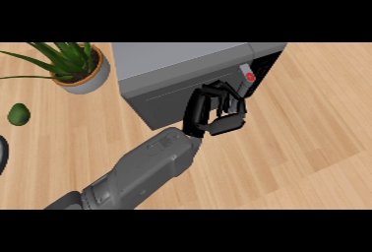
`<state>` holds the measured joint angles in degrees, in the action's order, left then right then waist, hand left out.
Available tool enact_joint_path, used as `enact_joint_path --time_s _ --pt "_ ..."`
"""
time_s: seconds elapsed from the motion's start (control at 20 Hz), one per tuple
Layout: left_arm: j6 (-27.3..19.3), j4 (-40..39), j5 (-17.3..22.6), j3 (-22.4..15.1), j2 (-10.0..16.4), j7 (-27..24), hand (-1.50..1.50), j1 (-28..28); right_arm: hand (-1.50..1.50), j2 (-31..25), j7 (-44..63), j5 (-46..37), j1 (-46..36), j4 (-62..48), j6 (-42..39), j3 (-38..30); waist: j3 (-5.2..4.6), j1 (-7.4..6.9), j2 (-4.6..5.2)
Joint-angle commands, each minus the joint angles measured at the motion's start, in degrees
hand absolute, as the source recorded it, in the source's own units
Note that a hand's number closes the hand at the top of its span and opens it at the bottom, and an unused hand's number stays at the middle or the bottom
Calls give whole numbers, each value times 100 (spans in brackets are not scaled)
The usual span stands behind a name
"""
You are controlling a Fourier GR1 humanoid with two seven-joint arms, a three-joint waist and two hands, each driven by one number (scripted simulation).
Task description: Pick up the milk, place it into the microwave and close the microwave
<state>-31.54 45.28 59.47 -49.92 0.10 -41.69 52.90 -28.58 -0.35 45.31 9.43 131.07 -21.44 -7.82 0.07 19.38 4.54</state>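
The grey microwave [181, 64] stands at the top centre with its dark door [163, 103] shut. Its black control panel shows at the right. The door's handle, a grey bar with a red mark, is just beside that panel; no milk is in view. My left hand [218, 120] is at the door's free edge, directly below and left of the handle. Its fingers [207, 96] are bent in a loose arc and hold nothing. Their tips end beside the handle's lower end; I cannot tell whether they touch it. My right hand is out of view.
A potted green plant [76, 69] stands left of the microwave. A dark green avocado [19, 114] lies at the far left, and below it a dark rounded edge [2, 155] pokes in. Bare wooden counter [305, 147] spreads to the right.
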Motion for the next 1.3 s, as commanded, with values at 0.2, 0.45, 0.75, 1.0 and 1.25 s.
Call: enact_joint_path --time_s 0.2,0.45,0.75,1.0,1.25 --pt "109 -551 208 163 -9 138 150 473 -150 -101 40 202 -73 -38 -44 -113 -2 70 83" --pt "115 -559 300 55 -10 51 150 390 -150 -236 82 327 -164 -63 -144 -177 -2 82 109" --pt "4 -886 133 -380 -10 310 150 584 -150 -268 87 636 -232 -24 -292 -80 23 76 72" --pt "-290 -1123 260 -479 -11 510 150 477 -150 -371 140 806 -267 -23 -366 -115 17 -117 46" --pt "-396 -1321 388 -583 -11 557 150 338 -150 -444 187 905 -198 142 -328 -254 2 -238 -7"
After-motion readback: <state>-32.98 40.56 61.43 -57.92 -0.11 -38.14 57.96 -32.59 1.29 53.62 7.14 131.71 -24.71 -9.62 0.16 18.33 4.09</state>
